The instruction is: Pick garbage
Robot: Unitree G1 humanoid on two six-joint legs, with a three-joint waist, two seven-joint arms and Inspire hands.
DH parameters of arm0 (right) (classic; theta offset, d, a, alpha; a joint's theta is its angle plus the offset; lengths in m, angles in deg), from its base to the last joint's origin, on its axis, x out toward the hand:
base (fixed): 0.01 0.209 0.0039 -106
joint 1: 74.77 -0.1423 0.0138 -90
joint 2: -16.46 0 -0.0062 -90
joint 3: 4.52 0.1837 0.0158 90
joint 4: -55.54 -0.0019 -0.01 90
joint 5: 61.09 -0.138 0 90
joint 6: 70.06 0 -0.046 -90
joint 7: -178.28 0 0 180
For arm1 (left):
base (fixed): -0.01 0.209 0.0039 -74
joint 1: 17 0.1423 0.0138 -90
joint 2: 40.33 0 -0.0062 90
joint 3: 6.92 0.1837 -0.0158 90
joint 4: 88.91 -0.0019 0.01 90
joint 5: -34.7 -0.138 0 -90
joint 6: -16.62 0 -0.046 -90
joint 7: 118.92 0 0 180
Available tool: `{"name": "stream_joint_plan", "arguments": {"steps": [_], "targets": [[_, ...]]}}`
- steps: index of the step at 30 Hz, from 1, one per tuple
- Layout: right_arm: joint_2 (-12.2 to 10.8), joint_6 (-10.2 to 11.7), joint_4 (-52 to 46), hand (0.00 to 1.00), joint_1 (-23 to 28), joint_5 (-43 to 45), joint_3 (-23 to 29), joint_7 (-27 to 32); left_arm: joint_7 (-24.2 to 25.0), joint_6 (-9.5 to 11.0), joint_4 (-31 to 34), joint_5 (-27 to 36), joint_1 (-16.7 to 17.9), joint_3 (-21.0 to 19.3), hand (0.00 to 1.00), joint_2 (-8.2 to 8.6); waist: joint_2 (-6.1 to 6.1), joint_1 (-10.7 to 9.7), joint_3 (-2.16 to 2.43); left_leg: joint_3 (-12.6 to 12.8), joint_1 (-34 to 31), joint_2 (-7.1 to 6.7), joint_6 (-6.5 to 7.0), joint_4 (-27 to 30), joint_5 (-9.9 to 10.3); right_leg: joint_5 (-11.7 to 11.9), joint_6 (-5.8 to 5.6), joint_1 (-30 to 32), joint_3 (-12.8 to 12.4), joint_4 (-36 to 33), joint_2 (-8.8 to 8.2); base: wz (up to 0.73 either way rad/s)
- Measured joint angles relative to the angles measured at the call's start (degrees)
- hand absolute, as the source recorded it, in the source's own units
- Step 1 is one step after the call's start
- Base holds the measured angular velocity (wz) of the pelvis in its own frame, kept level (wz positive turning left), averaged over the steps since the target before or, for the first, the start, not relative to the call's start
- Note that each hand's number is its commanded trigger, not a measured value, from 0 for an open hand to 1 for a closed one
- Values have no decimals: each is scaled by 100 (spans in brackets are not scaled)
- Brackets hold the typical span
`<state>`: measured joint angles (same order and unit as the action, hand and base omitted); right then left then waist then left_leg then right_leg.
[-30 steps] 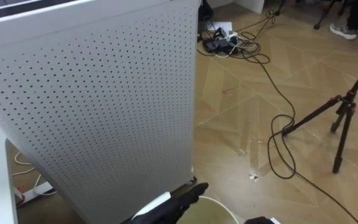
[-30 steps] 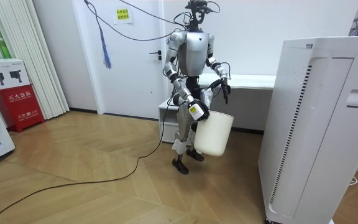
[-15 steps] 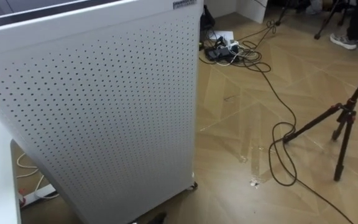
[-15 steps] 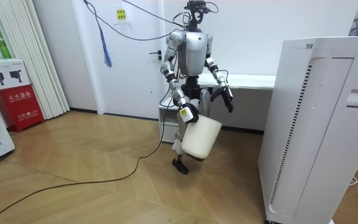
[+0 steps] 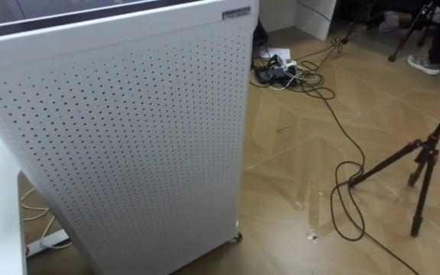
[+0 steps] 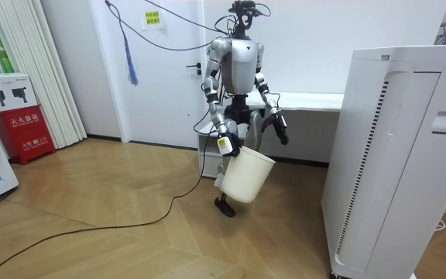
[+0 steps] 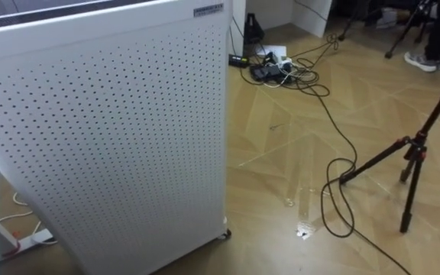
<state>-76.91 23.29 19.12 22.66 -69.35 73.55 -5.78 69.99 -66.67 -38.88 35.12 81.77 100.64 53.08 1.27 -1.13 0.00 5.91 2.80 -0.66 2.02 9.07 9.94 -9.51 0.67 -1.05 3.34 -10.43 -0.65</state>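
The robot's right hand (image 6: pixel 222 145), on the room view's left, is clamped on the rim of a white bucket (image 6: pixel 246 177), which hangs tilted at thigh height with its mouth turned up and toward the room view's right; the left hand (image 6: pixel 282 132) hangs free at hip height, apart from the bucket, and it is open; the robot stands upright on the wooden floor (image 6: pixel 114 248) in front of a white table (image 6: pixel 312 101), facing a tall perforated white cabinet (image 5: pixel 128 137); past the cabinet's foot, a small pale scrap (image 5: pixel 310 236) lies on the boards, near a looping black cable (image 5: pixel 341 191) and a black tripod (image 5: pixel 422 164); farther off, a tangle of cables (image 5: pixel 281 67) sits close to the cabinet's far corner; a white power strip (image 5: pixel 46 245) lies by the cabinet's near side.
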Motion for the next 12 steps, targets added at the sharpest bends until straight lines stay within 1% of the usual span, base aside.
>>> {"name": "stream_joint_plan", "arguments": {"steps": [1, 3, 5, 8, 12], "targets": [[-20, 25, 42, 100, 4, 0, 14, 25, 0, 12, -80, 1, -25, -28, 0, 33, -1, -1, 7, 0, 11, -1, 0, 0, 0, 0, 0, -5, -2, 5, 0, -6], [-121, 94, 231, 100, -41, -25, 108, 60, -10, 108, -456, 6, -94, -138, 0, 145, 2, -2, 14, 4, 20, 7, 0, 1, 0, 8, 14, -21, -6, 39, 7, -5], [-142, 94, 289, 100, -65, -27, 115, 81, -6, 129, -692, 4, -198, -149, 0, 187, -1, -2, 16, 6, -2, 14, 0, 0, 0, 14, 23, -15, -6, 65, 14, 0], [-174, 96, 481, 100, -129, -20, 208, 73, 16, 138, -932, 3, -250, -220, 0, 241, -7, -3, 22, 7, 29, 17, 0, -1, 0, 13, 27, -50, -4, 85, 16, -1], [-181, 91, 675, 100, -232, -20, 327, 2, 25, 140, -1217, 23, -298, -451, 0, 308, 8, -10, 21, 6, 110, 32, 0, -30, 0, 4, 41, -147, 13, 88, 22, -6]]}}
